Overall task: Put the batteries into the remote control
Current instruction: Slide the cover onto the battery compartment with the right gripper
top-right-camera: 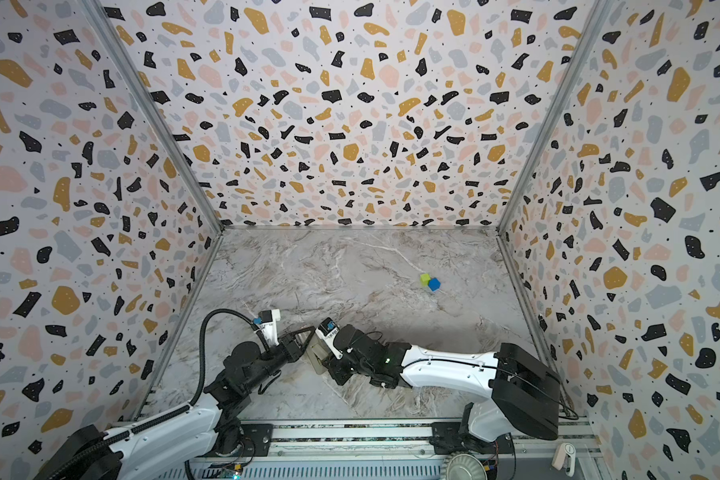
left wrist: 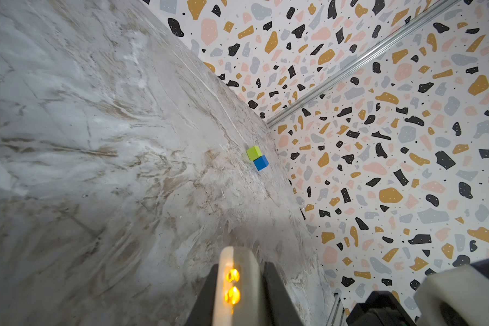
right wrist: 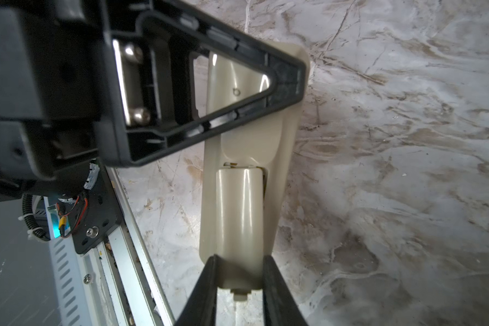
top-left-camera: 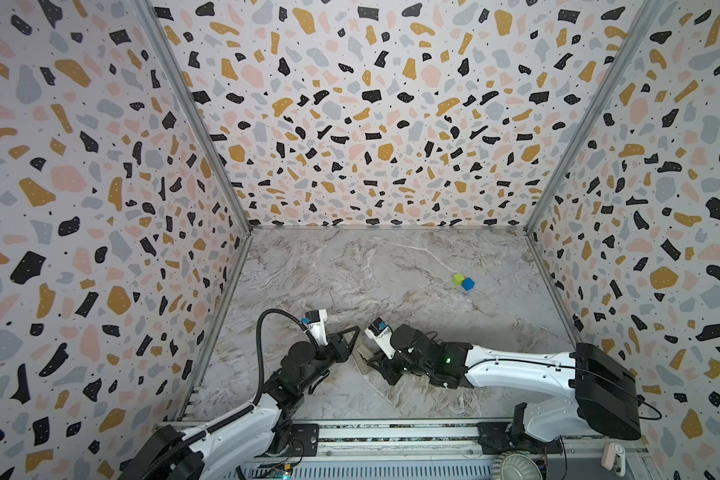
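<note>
The terrazzo-patterned walls (top-left-camera: 371,104) are enclosing a marbled table (top-left-camera: 391,270), which is filling the lower middle of both top views. The right arm (top-left-camera: 516,365) is reaching in low from the right and the left arm (top-left-camera: 233,424) is angling up from the near left corner, so that the two are meeting near the front centre of the table. There the remote control (top-left-camera: 364,353) (top-right-camera: 319,353) is being held between them, pale back showing, and the left claw is gripping one end of it and the right claw its battery cover. In the right wrist view the right gripper (right wrist: 239,259) is pinching the battery cover (right wrist: 246,146) across its width at one end, with a thin dark gap running along one edge of that cover. The left gripper (right wrist: 283,79) is clamping the opposite end of the remote control, its black triangular finger lying over the pale back. In the left wrist view the left gripper (left wrist: 239,268) is squeezing that end, and two amber spots (left wrist: 233,295) are glowing on it. The remote control is being held clear of the table. Well apart, toward the far right, a green cube (top-left-camera: 458,279) and a blue cube (top-left-camera: 468,284) are sitting touching each other
</note>
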Robot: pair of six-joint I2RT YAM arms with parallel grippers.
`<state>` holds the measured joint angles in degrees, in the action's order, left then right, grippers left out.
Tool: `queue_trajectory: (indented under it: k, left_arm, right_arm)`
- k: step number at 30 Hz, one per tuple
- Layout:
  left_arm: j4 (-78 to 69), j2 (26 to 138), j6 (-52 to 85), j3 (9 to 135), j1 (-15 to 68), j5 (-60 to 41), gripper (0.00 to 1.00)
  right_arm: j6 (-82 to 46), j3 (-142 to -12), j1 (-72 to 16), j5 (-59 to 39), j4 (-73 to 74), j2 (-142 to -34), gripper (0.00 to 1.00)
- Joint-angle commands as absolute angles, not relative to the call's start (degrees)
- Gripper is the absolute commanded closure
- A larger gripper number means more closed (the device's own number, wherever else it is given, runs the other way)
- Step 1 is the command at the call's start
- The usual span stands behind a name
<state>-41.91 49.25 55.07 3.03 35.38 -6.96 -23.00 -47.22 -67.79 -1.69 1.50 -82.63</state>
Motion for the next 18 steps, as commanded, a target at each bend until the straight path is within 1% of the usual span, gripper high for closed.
queue_trajectory:
  k: [1,18]
  left_arm:
    - [-45.27,48.95,55.24,3.7,35.51,-6.72,1.0]
    - [-44.88,48.42,55.46,3.25,35.51,-5.54,1.0]
  right_arm:
    - [-23.88,-49.57,-68.09,-0.96,2.28,-83.27,0.96]
    - [-25.78,-49.05,-68.25,-0.52,3.0,-83.64,0.97]
